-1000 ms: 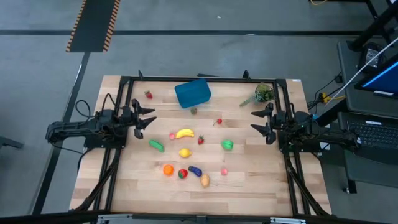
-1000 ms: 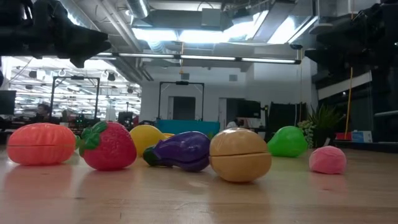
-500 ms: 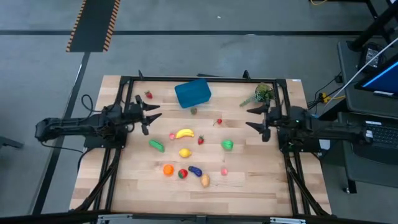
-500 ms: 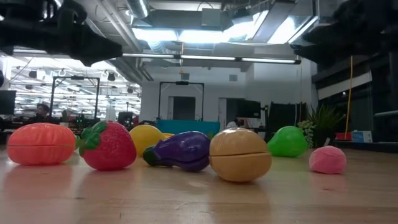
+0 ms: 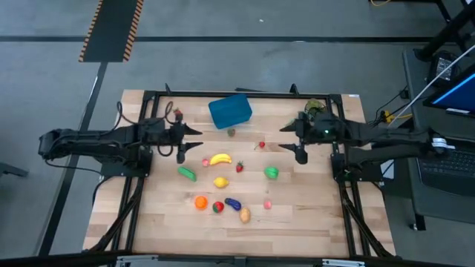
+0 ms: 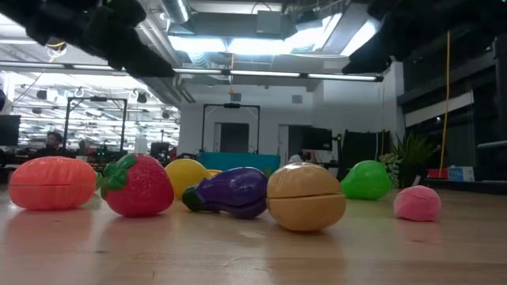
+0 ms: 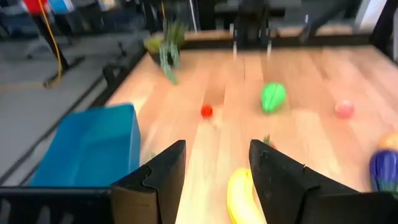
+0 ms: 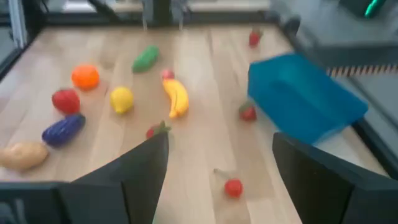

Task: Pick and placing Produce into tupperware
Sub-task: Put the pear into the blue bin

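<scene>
Box: blue box [image 5: 230, 110] near the far edge of the bench [image 5: 148, 222], a little left of the middle, turned askew, nothing visible inside.
Nearest to box: small piece [image 5: 231, 133] just in front of its near side, too small to name; strawberry [image 5: 177, 113] left of the box, near the far left corner.
Middle of bench: banana [image 5: 220, 159] with a pink bit [image 5: 205, 162] at its left end; strawberry [image 5: 240, 167] just right of the banana; small red piece [image 5: 262, 144] farther right and toward the far edge.
Left of middle: green cucumber [image 5: 186, 173], lying aslant, apart from the banana.
Right of middle: green pepper [image 5: 272, 173], alone.
Centre: lemon [image 5: 220, 182], just nearer than the banana.
Near cluster: orange [image 5: 200, 202], strawberry [image 5: 217, 207], purple eggplant [image 5: 233, 203] and tan potato [image 5: 245, 215] in a loose row toward the near edge; pink piece [image 5: 268, 205] off to their right.
Far right corner: leafy sprig [image 5: 318, 108], partly under the right arm.
Left gripper [image 5: 187, 140]: above the bench left of the banana, pointing toward the middle, jaws part-way apart, holding nothing.
Right gripper [image 5: 289, 138]: above the bench right of the small red piece, pointing toward the middle, jaws wide apart, holding nothing.
</scene>
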### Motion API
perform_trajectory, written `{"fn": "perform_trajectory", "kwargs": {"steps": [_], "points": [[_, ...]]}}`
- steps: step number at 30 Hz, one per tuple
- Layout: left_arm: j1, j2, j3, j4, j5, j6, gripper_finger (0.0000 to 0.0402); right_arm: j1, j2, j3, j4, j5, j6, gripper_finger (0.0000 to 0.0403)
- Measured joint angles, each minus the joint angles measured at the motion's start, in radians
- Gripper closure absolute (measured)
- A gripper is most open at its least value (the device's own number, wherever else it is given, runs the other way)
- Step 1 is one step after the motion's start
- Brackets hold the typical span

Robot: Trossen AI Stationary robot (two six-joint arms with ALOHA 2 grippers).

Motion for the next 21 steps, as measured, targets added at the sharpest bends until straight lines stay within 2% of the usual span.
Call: {"fn": "perform_trajectory", "kwargs": {"steps": [4, 10, 14, 21], "points": [[0.000, 0.054, 0.088, -0.143, 0.000, 0.000, 0.0231, 0.000, 0.096, 0.144, -0.194, 0.000, 0.001, 0.0114], [0.000, 0.102, 0.163, -0.268, 0.001, -0.006, 0.0231, 0.000, 0.212, 0.301, -0.373, -0.026, 0.053, 0.0114], [0.000, 0.125, 0.166, -0.288, 0.027, -0.027, 0.0231, 0.011, 0.281, 0.341, -0.443, -0.042, 0.080, 0.0114], [-0.001, 0.157, 0.166, -0.307, 0.033, -0.056, 0.0231, 0.064, 0.374, 0.346, -0.451, -0.045, 0.064, 0.0114]]}}
